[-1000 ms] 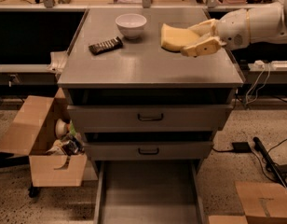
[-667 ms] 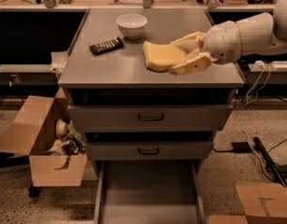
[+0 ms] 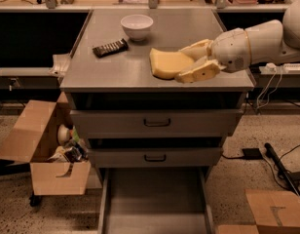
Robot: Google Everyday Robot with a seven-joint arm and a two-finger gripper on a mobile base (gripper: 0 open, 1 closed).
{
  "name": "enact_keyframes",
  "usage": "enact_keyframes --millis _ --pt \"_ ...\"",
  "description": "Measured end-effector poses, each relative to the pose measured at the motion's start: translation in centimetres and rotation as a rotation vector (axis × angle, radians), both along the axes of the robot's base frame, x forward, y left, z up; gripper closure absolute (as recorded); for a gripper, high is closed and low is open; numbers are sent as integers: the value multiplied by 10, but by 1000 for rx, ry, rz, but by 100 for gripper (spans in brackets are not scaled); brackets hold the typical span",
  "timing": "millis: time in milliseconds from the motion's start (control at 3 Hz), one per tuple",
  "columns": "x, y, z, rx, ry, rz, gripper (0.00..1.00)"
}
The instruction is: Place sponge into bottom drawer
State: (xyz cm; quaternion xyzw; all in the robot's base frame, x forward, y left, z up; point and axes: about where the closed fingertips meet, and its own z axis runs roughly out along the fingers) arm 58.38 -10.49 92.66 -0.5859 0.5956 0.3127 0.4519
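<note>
Extends a white arm [image 3: 259,40] in from the bench's [image 3: 116,74] right side as seen, forearm almost level above the right edge of the top, wrist turned left toward the bench's middle. Holds the claw [image 3: 181,65] over the front right part of the bench top, its two pale fingers [image 3: 198,72] pointing left, one nearer the bench's back, one nearer its front edge. Clamps both fingers on the right end of the sponge [image 3: 167,63], jaws parted only as far as the foam between them allows. Presents the sponge as a pale-yellow block with rounded corners, broad face up and slightly tilted, over the bench top right of centre and near the front edge. Cannot tell whether its underside rests on the top or hangs just clear of it.

At the foot of the bench, pulled out forward: the bottom drawer [image 3: 155,199], a flat grey floor between low side walls, well below the sponge; sponge not in it. In the bench front above it, two shut drawers [image 3: 157,122] with dark handles, one over the other.

At the back of the bench top, near centre, a white bowl [image 3: 137,26], upright. On the left half of the top, a dark bar [image 3: 110,48], lying flat and askew, well apart from sponge and claw. On the floor left of the bench, an open box [image 3: 43,145] with small clutter inside. On the floor right of the bench, cables [image 3: 279,162].
</note>
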Motion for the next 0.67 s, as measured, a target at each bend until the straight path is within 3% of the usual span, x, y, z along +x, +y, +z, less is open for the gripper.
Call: enact_keyframes --millis 333,667 --pt "-26 -18 -33 -81 52 -97 100" --pt "-66 -21 -96 -223 166 -100 100"
